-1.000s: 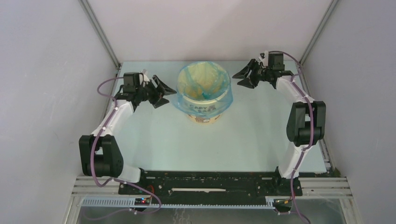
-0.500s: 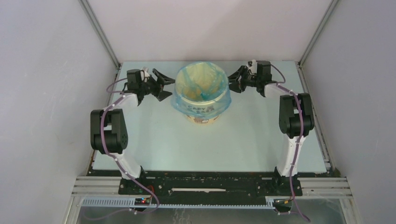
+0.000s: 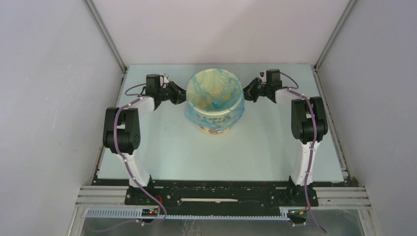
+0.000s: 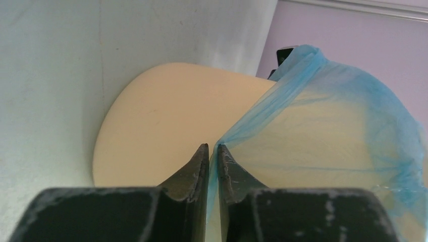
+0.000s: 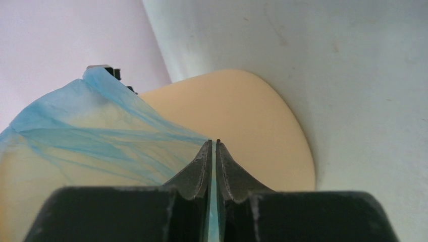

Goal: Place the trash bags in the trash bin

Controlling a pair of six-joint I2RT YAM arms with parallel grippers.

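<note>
The trash bin (image 3: 214,126) stands mouth-up; left end effector (image 4: 210,148) and right end effector (image 5: 212,143) each seemingly pinch the trash bag (image 3: 195,111).

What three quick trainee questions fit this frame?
1. True or false: the trash bag drapes over the rim of the trash bin.
2. What does the left tool pinch? A: the bare bin wall. B: blue bag film. C: nothing.
3. Is the right tool open or shut?
Key: 1 true; 2 B; 3 shut, with bag film between its fingers.
</note>
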